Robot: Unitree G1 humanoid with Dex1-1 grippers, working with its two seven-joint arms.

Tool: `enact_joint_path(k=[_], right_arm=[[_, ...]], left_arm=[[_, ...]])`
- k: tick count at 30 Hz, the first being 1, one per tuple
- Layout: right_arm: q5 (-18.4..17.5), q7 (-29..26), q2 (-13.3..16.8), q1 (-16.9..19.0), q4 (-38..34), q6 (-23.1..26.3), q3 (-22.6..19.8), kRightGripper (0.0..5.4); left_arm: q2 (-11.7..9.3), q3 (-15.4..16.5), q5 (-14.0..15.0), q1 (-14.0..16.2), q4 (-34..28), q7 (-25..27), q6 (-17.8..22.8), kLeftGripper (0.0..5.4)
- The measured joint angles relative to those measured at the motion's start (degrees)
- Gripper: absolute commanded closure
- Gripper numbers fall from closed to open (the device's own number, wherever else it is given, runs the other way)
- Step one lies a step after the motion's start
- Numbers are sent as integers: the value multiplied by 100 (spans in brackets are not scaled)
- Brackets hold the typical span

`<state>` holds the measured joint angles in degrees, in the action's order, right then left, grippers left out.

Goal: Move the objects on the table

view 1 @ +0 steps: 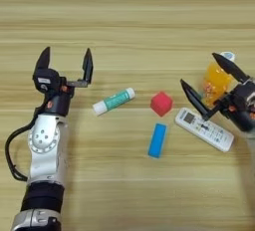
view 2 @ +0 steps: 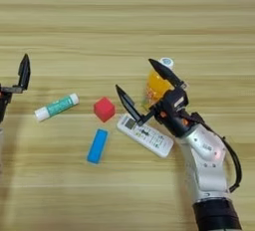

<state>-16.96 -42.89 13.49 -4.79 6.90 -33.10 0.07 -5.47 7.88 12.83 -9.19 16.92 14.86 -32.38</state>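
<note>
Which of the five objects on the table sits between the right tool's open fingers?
The orange juice bottle: it alone stands inside the right tool; the others lie outside.

Surface [view 1: 124, 6] light-brown, horizontal grain. Cube [view 1: 161, 103] red, block [view 1: 157, 140] blue, tube [view 1: 114, 101] green-and-white, bottle [view 1: 215, 83] orange (white cap), remote [view 1: 204, 129] white with grey buttons.
</note>
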Motion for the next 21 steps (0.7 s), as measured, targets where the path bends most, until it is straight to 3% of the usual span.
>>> enact_joint_path(k=[4, 6, 10, 15, 21], right_arm=[[142, 253, -75, 66, -37, -272, -38, 3], [292, 740, -276, 60, -73, -504, -181, 3], [549, 1225, -403, 64, -218, -622, -265, 3], [822, 1716, -506, 135, -371, -635, -287, 3], [1039, 2209, -545, 344, -567, -601, -304, 3]], left_arm=[[9, 0, 8, -6, 6, 54, -64, 0], [10, 5, 96, 0, -2, 130, -89, 0], [2, 25, 141, 133, -134, 240, -118, 0], [-31, 86, 332, 336, -370, 356, -109, 0], [-22, 59, 286, 631, -821, 345, -64, 0]])
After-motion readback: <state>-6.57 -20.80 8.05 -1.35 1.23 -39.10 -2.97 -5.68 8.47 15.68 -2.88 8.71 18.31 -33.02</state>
